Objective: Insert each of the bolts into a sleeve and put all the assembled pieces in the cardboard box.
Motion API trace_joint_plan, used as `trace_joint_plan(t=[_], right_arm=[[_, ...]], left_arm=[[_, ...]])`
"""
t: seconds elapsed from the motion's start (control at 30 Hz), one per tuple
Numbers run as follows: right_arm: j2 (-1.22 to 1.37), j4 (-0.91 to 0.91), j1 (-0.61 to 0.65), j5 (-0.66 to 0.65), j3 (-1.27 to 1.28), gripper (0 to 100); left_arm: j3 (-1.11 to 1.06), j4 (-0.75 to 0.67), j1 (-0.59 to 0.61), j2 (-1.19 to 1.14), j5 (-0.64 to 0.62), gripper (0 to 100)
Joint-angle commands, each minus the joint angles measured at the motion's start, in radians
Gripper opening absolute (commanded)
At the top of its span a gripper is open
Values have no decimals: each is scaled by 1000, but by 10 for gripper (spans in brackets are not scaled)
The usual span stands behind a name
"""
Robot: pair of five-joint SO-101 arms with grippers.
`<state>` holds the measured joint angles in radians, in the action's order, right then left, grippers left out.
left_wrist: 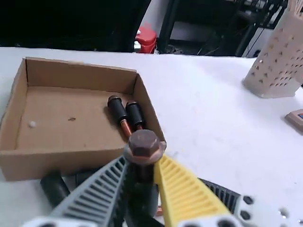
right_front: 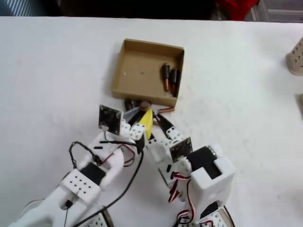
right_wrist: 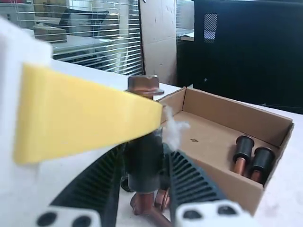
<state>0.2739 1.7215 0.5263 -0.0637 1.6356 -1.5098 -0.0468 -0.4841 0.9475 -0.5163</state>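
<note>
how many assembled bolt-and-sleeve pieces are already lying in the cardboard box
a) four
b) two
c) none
b: two assembled pieces lie side by side on the floor of the cardboard box, close to its right wall in the high view.

Left pincer (left_wrist: 142, 170): yellow finger (left_wrist: 184, 189) and grey finger (left_wrist: 99, 194), both were ribbed. Bolt (left_wrist: 143, 144) in it: head was copper-brown. Sleeve (right_wrist: 143, 165): black. Box (right_front: 142, 71) beyond pincer: plain brown. Table (right_front: 246, 94): white.
</note>
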Motion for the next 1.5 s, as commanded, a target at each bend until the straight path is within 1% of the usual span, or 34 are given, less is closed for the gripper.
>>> trace_joint_plan(t=[0.0, 0.1, 0.17, 0.23, 0.37, 0.43, 0.47, 0.83, 0.97, 1.03, 1.17, 1.27, 1.37, 1.47], right_arm=[[-44, 28, -30, 17, 5, 16], [-44, 28, -30, 17, 5, 16], [-44, 28, -30, 17, 5, 16], [-44, 28, -30, 17, 5, 16], [-44, 28, -30, 17, 5, 16], [-44, 28, -30, 17, 5, 16], [-44, 28, -30, 17, 5, 16], [-44, 28, -30, 17, 3, 16], [-44, 28, -30, 17, 3, 16], [-44, 28, -31, 17, 3, 16], [-44, 28, -31, 17, 3, 16], [-44, 28, -31, 17, 3, 16], [-44, 28, -31, 17, 3, 16], [-44, 28, -45, 17, 3, 16]], left_arm=[[52, 15, -5, 18, 5, 24], [52, 15, -4, 22, 5, 24], [52, 15, -5, 24, 5, 49], [52, 20, -10, 24, 5, 124], [46, 23, -7, 24, 5, 329], [46, 23, -4, 24, 5, 383], [46, 23, -4, 24, 5, 391], [54, 15, -4, 33, 5, 391], [40, 38, -4, 162, -3, 391], [31, 103, -4, 271, -3, 391], [32, 334, -2, 527, -3, 391], [29, 480, 8, 716, -3, 391], [28, 591, 71, 866, -3, 373], [32, 628, 194, 891, -3, 267]])
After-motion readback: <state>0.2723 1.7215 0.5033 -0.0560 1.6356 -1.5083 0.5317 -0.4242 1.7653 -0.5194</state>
